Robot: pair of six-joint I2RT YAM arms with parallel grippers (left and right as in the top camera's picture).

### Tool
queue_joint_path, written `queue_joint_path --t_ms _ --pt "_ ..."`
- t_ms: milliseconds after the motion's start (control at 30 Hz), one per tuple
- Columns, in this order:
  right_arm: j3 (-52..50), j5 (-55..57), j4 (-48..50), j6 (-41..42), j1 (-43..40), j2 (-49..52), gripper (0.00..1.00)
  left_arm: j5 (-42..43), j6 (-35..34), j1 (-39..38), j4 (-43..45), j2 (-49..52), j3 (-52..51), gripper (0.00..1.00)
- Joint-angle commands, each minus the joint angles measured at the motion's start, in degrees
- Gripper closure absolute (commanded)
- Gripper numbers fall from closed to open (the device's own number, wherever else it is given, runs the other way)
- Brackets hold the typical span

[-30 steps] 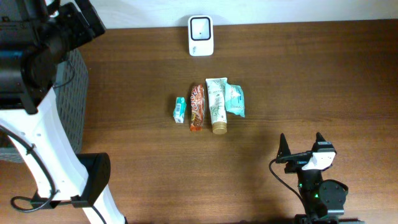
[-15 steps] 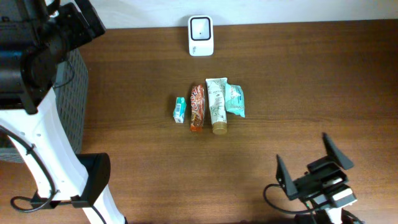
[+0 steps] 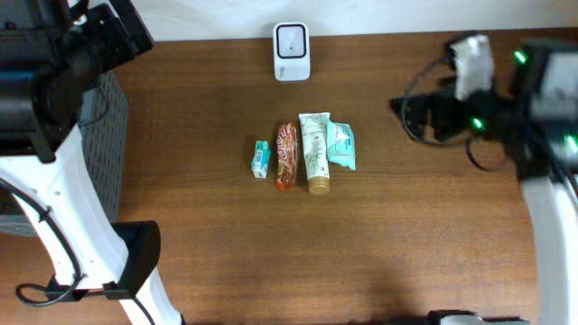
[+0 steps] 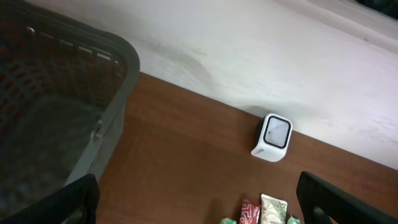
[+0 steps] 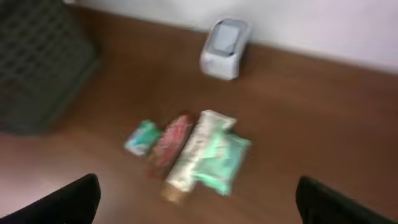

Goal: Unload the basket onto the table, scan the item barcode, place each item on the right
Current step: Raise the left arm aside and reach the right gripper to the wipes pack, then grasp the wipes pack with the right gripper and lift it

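Observation:
Four items lie in a row mid-table: a small teal box (image 3: 261, 159), a red-brown bar (image 3: 286, 155), a white tube with a gold cap (image 3: 315, 152) and a teal pouch (image 3: 340, 144). No barcode can be made out on any of them. The white scanner (image 3: 291, 51) stands at the back edge. My right gripper (image 3: 417, 116) hovers right of the pouch, open and empty; its wrist view is blurred, with the items (image 5: 199, 149) and scanner (image 5: 225, 40) ahead of the right gripper (image 5: 199, 199). My left gripper (image 4: 199, 208) is open and empty, high over the far left, scanner (image 4: 272, 137) in sight.
A dark grey mesh basket (image 3: 107, 135) stands at the table's left end, also seen in the left wrist view as the basket (image 4: 56, 106). The left arm's white column and base (image 3: 126, 271) stand at the front left. A pale wall runs behind the table.
My right arm has swung up from the front right edge to the far right side, now facing the items. The left arm and the items have not moved.

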Motion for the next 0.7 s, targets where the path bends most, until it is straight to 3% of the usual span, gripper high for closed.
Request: queue_joint_path --t_ms 0,67,100,133,200,267,367,433,567,667 --pt "2.3 -25.2 -1.2 2.2 0.3 11.5 0.02 0.0 0.9 0.1 0.0 -0.1 0.0 0.01" --pt "2.3 -29.1 -0.8 2.2 0.5 16.6 0.02 0.0 0.9 0.1 0.0 -0.1 0.0 0.01" --pt "2.3 -25.7 -0.9 2.3 1.4 20.1 0.02 0.0 0.9 0.1 0.0 -0.1 0.0 0.01" --pt "2.3 -18.2 -1.2 4.1 2.5 21.9 0.02 0.0 0.9 0.1 0.0 -0.1 0.0 0.01" --pt "2.3 5.6 -1.2 17.1 5.4 25.0 0.02 0.0 0.9 0.1 0.0 -0.1 0.0 0.01" --pt "2.3 13.3 -0.7 18.8 7.2 27.4 0.02 0.0 0.9 0.1 0.0 -0.1 0.0 0.01" --pt "2.3 14.1 1.6 18.7 6.7 31.7 0.01 0.0 0.9 0.1 0.0 -0.1 0.0 0.01" --pt "2.3 13.4 2.2 17.5 4.1 36.3 0.17 0.0 0.9 0.1 0.0 -0.1 0.0 0.01" --pt "2.3 -5.0 2.3 6.8 2.6 44.7 0.27 0.0 0.9 0.1 0.0 -0.1 0.0 0.01" --pt "2.2 -7.9 4.0 6.9 3.5 47.8 0.47 0.0 0.9 0.1 0.0 -0.1 0.0 0.01"
